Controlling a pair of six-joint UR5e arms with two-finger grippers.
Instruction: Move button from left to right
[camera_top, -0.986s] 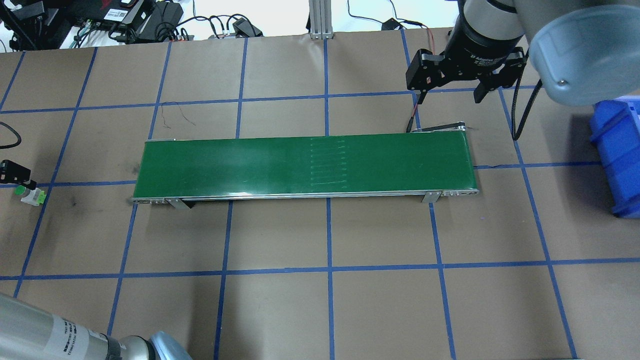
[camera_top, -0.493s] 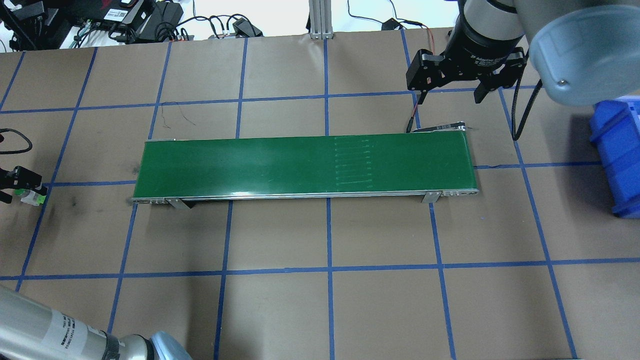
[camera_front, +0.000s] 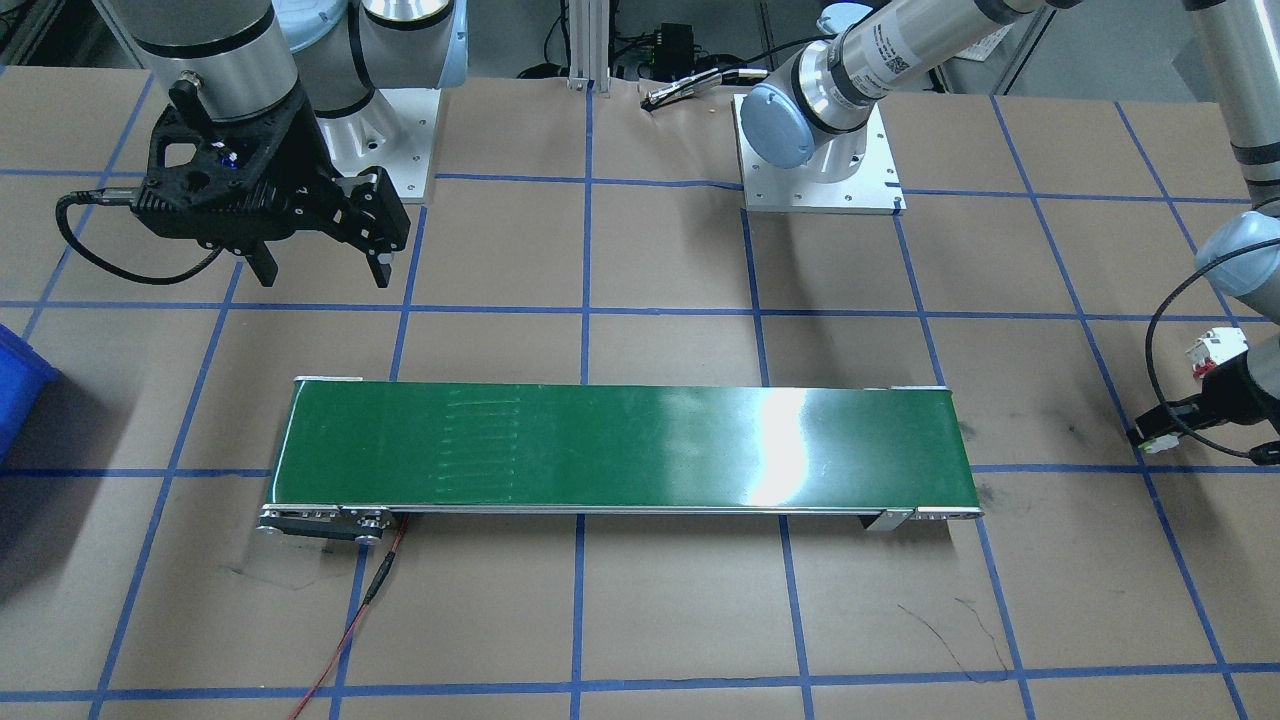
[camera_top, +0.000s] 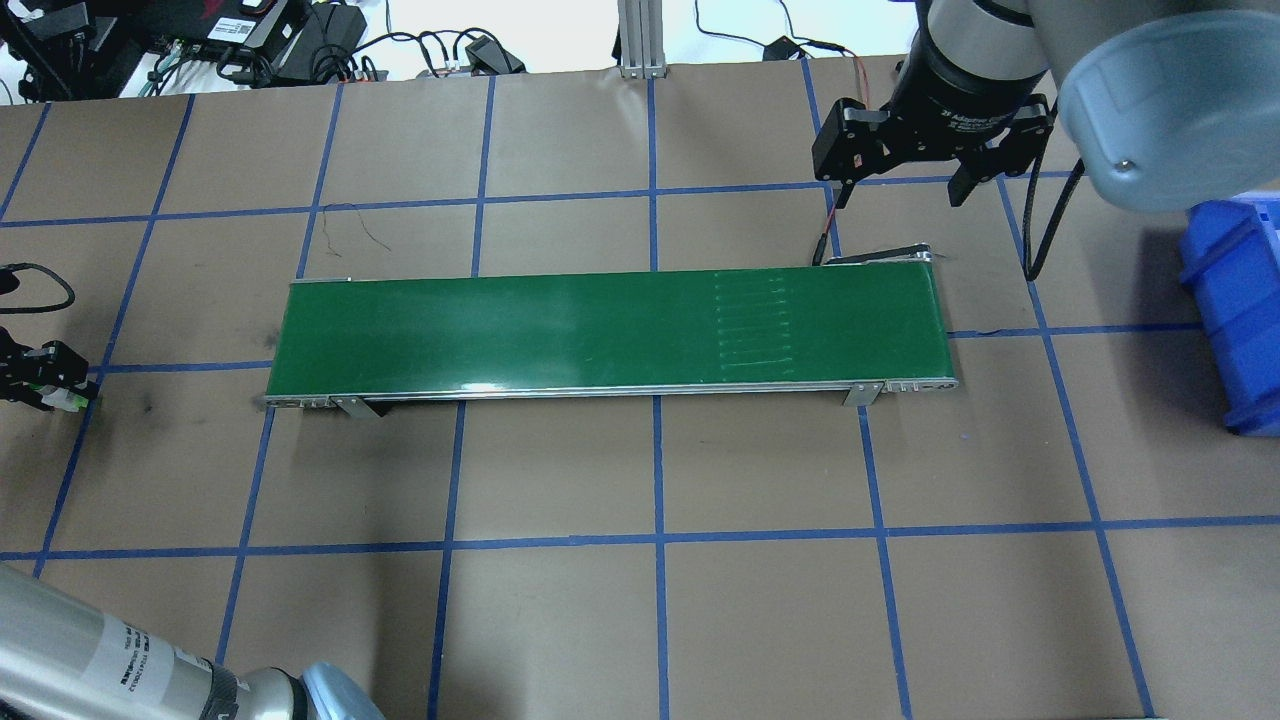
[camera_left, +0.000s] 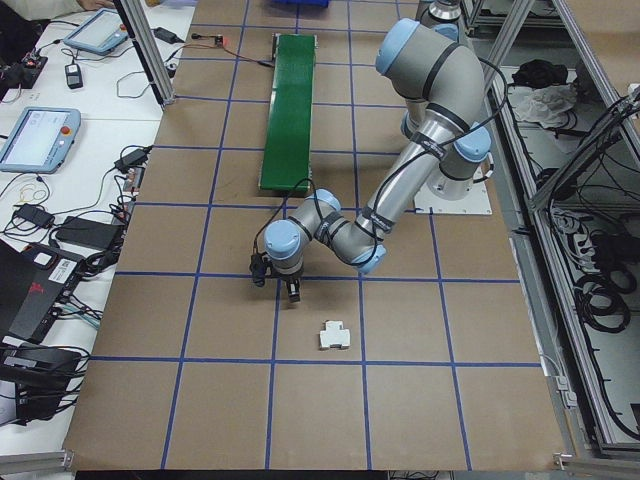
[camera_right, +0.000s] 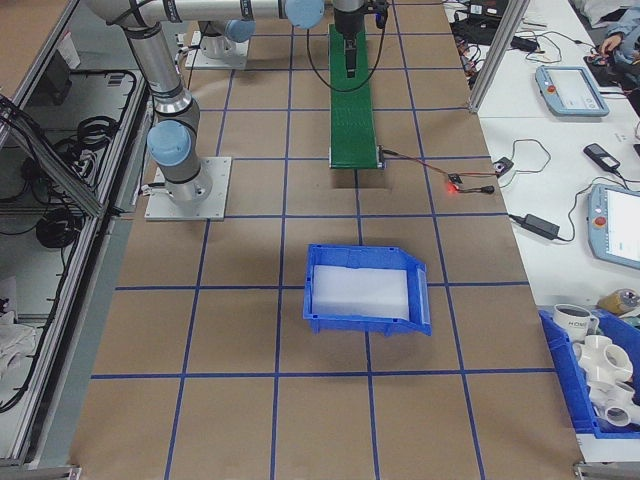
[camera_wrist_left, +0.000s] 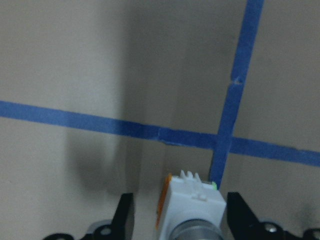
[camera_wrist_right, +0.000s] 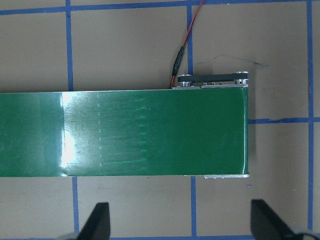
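You see the button (camera_wrist_left: 192, 207) on the table beyond the conveyor belt's (camera_top: 610, 330) left end, at a blue tape crossing. Your left gripper (camera_wrist_left: 180, 215) straddles it, one finger on each side with gaps showing, so it is open. Your right gripper (camera_top: 895, 185) hangs spread apart above the belt's right end. Well past that end sits a blue bin (camera_right: 365, 290), with a white sheet covering its floor.

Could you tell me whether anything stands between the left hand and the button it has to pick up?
Nothing visible does. In the left wrist view the button already sits between the two fingers of the left hand, with a gap on each side and only bare table around it.
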